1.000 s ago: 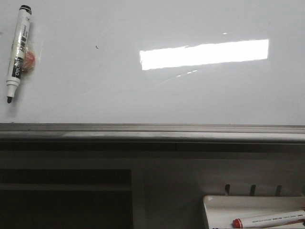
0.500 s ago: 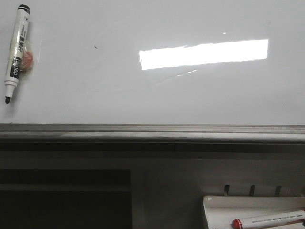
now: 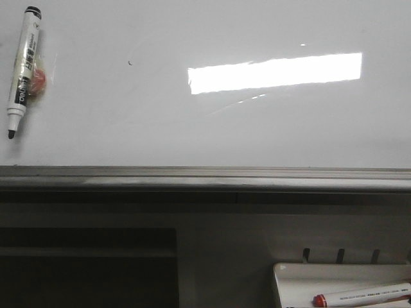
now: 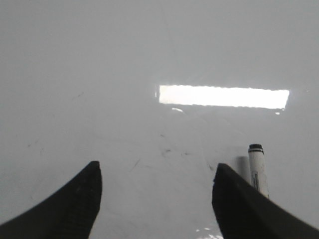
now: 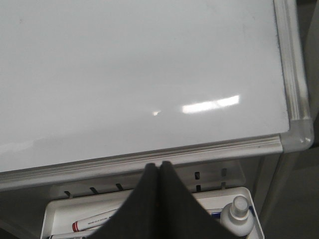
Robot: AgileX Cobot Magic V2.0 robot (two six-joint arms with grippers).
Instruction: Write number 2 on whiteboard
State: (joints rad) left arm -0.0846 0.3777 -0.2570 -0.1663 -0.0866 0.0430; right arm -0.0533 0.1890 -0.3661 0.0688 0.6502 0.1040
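The whiteboard (image 3: 192, 128) fills the upper part of the front view, glossy white with a bright rectangular reflection and a grey bottom rail (image 3: 205, 176). No number 2 shows on it, only a tiny dark speck (image 3: 130, 63). A white black-tipped marker (image 3: 24, 70) lies against the board at the far left, tip down, with a small red-orange thing behind it. My left gripper (image 4: 157, 167) is open and empty facing the whiteboard (image 4: 124, 74), the marker (image 4: 258, 169) just outside one finger. My right gripper (image 5: 159, 164) is shut and empty over the board's lower rail.
A small white tray (image 3: 289, 273) hangs below the rail at the right and holds a red-capped marker (image 3: 363, 295). The right wrist view shows the same tray (image 5: 55, 214), the red-capped marker (image 5: 94, 221) and a small bottle (image 5: 238, 216). The board's corner (image 5: 296, 137) is beside it.
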